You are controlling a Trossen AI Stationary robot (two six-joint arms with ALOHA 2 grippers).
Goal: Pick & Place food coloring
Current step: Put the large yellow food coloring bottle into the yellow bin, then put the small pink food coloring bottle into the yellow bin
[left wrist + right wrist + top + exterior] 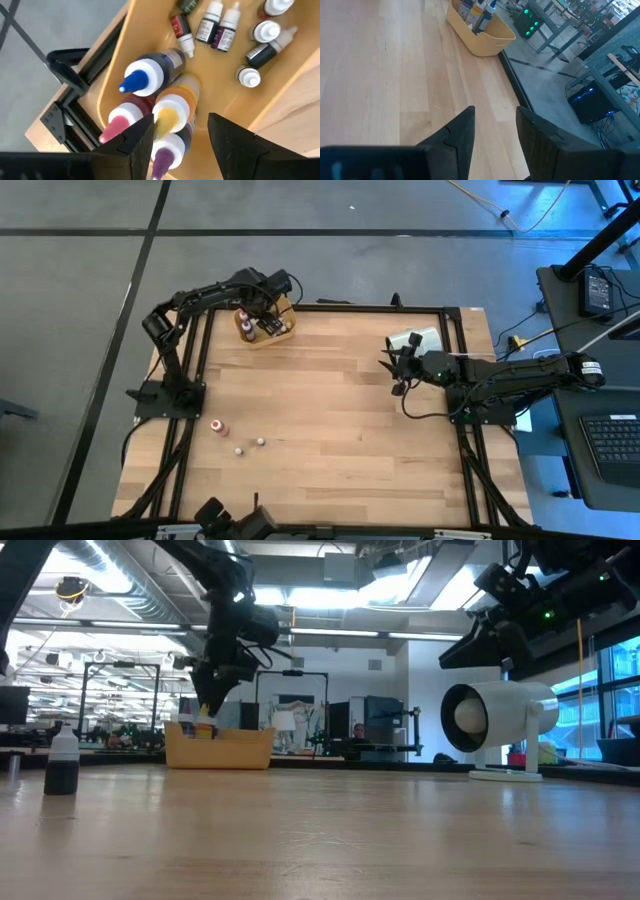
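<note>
High view: your left gripper (268, 308) hangs over tray (286, 332), fingers parted, empty (right gripper (402, 370) idle, open). Loose bottles (219, 427) lie near front-left edge, nearer left arm.

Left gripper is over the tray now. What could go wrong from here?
The left gripper hangs open right above crowded upright bottles in the tray; lifting off at a slant could tip them. Three bottles remain on the table; the lying one may roll when grasped.
</note>
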